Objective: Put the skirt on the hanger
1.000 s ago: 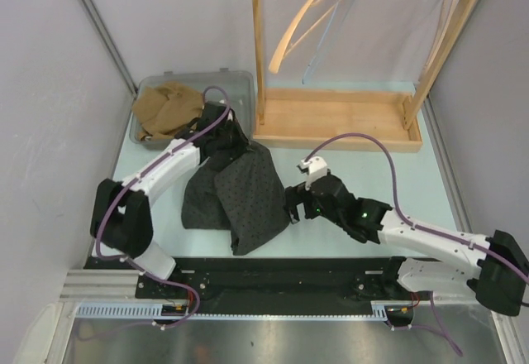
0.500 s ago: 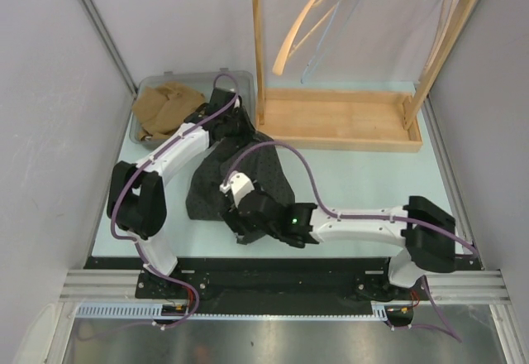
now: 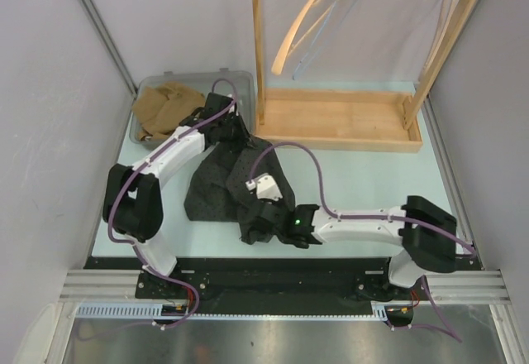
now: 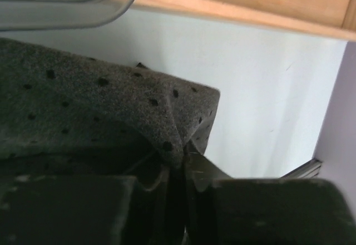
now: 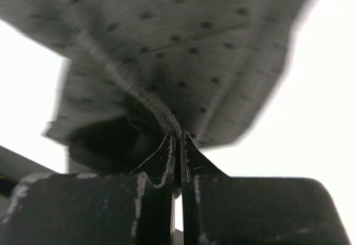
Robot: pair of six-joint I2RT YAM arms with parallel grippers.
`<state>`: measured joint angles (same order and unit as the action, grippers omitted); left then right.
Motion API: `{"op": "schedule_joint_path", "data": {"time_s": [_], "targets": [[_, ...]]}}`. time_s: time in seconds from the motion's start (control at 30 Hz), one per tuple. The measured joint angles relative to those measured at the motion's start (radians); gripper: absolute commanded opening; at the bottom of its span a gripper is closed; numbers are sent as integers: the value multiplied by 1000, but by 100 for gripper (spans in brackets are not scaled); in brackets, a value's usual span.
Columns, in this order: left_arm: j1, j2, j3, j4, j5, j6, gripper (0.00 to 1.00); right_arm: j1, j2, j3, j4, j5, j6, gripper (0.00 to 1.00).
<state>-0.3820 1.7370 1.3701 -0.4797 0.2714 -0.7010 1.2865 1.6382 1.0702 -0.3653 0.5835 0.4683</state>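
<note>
The task is at its opening stage: the grasp is made, the hanging is all to come. The dark dotted skirt (image 3: 213, 192) lies crumpled on the surface (image 3: 364, 174), stretched between the two tools. The left tool (image 4: 182, 158) is closed on a folded corner of the cloth at its tips, on the far edge beside the clear bin (image 3: 235, 79) that holds a tan garment (image 3: 169, 106). The right tool (image 5: 179, 139) is clamped on a ridge of fabric at the near edge, and the cloth fans out beyond its fingertips. The hanger (image 3: 318, 16) hangs empty on the wooden rack (image 3: 335, 120), well beyond both tools. What remains, as I judge it, is lifting, spreading the waistband and carrying it to the hanger.
</note>
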Motion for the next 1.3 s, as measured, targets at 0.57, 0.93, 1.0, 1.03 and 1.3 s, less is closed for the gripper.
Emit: {"op": "schedule_joint_path", "data": {"time_s": [0.57, 0.93, 1.0, 1.03, 1.3], "targets": [[6, -551, -341, 74, -87, 275, 79, -466, -346, -250, 69, -260, 90, 0], [-143, -518, -514, 117, -74, 343, 61, -636, -359, -264, 114, -440, 134, 0], [-200, -454, -501, 112, -128, 354, 59, -637, -359, -267, 124, -462, 134, 0], [-219, -431, -497, 112, -148, 360, 59, -637, -359, -270, 130, -470, 135, 0], [-286, -305, -469, 145, -347, 420, 63, -647, -359, -291, 156, -511, 143, 0]]}}
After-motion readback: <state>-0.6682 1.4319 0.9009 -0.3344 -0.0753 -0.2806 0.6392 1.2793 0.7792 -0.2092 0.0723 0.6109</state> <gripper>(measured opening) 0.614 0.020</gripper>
